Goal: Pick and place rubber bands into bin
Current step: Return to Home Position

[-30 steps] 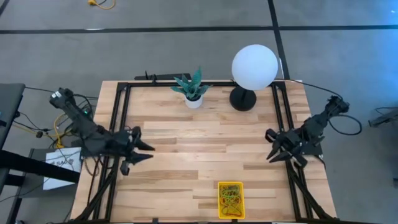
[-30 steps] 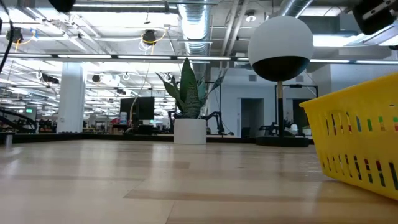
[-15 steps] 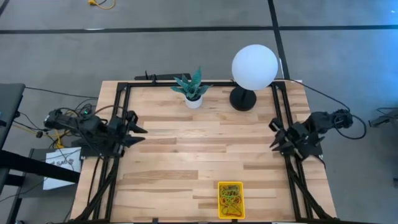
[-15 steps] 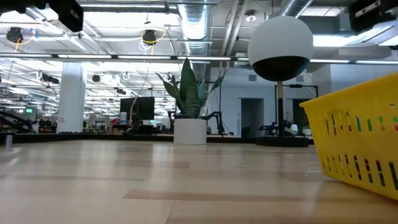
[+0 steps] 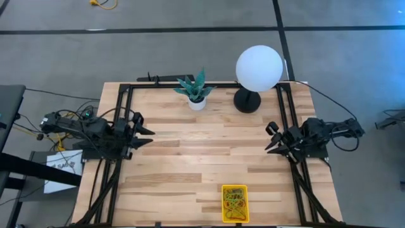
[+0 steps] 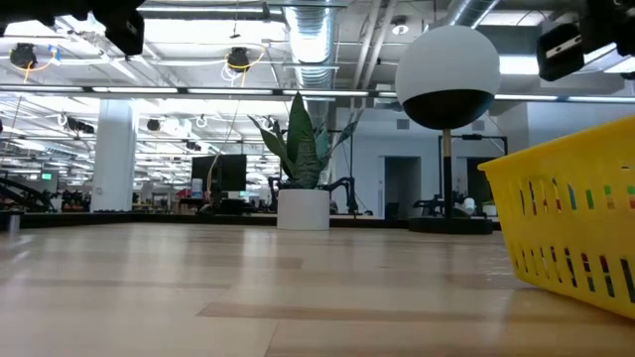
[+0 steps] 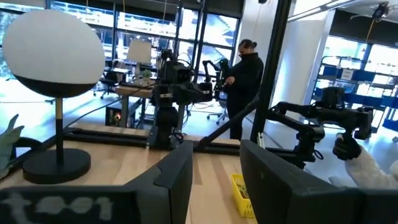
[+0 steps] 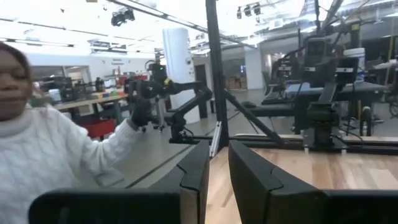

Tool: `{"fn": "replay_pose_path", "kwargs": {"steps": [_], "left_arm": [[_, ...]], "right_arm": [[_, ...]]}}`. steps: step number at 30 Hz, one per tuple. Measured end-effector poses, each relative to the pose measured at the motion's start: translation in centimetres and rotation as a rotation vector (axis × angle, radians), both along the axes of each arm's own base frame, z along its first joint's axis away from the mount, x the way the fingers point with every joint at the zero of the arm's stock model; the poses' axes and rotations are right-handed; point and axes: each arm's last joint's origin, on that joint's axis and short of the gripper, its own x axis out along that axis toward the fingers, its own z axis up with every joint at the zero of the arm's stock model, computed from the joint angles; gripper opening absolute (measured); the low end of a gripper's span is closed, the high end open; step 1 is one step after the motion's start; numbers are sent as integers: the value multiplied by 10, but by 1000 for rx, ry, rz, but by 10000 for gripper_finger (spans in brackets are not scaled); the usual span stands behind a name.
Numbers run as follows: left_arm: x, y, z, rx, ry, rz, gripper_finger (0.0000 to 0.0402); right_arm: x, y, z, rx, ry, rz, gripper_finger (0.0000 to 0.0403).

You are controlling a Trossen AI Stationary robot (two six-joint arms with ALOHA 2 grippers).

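End effectors sit at opposite sides of the light wooden desk [image 5: 190,161], well apart, both pointing inward. Left end effector [image 5: 147,137]: over the left edge, fingers clearly apart. Right end effector [image 5: 269,140]: at the right edge, fingers apart by a narrower gap.

The thin red, green and yellow rubber bands [image 5: 235,204] lie tangled in a heap inside the small bright-yellow slotted bin [image 5: 223,204]. The bin stands at the desk's near edge, right of centre. In the low view, band colours show through the wall slots.

At the far edge stand a green plant in a white pot [image 5: 197,102] and, beside it, a white globe lamp on a black base [image 5: 259,68].

Beyond the desk are a person in dark clothes [image 7: 245,74] and a person in a white sweater [image 8: 62,155].
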Motion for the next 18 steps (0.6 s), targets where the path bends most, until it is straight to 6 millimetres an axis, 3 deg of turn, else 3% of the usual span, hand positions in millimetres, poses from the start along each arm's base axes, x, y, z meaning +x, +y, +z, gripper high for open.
{"fn": "replay_pose_path", "kwargs": {"steps": [6,10,18], "left_arm": [[-16,3,8,44,-103,-32,123],[-22,5,4,55,-79,-30,123],[-19,3,-7,74,-147,-44,123]], "right_arm": [[-1,-2,1,2,-10,22,56],[0,-5,-2,-31,1,-9,56],[2,-8,-5,-59,-107,1,56]]}}
